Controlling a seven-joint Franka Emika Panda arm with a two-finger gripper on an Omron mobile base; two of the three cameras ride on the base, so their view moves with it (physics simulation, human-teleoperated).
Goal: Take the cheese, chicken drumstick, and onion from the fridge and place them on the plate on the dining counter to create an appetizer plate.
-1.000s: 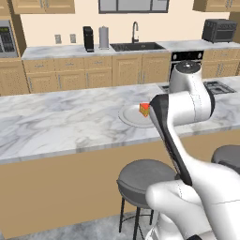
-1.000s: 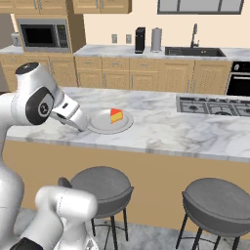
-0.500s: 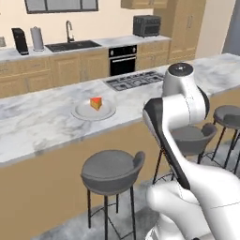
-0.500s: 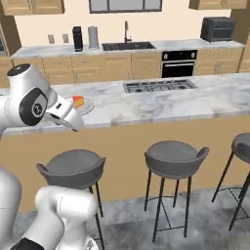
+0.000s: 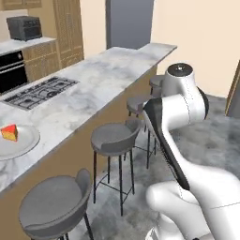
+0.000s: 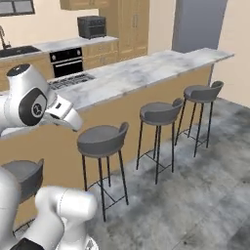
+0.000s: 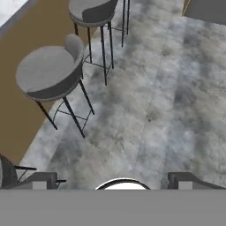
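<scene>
The cheese [image 5: 9,132] sits on the plate [image 5: 24,143]. The gripper [image 7: 114,180] is wide open, probably empty. Next: go to the fridge [image 6: 197,24].

Probably a home kitchen: cooktop [image 5: 38,92], built-in oven [image 6: 67,62], stools [image 6: 101,139] along dining counter [image 5: 108,77].

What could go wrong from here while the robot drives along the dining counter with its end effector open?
The arm hangs beside the row of stools, so a swing or turn could clip one. The cheese sits alone on the plate near the dining counter edge; a bump might shift it. The end effector is open and empty, so two items remain unfetched.
</scene>
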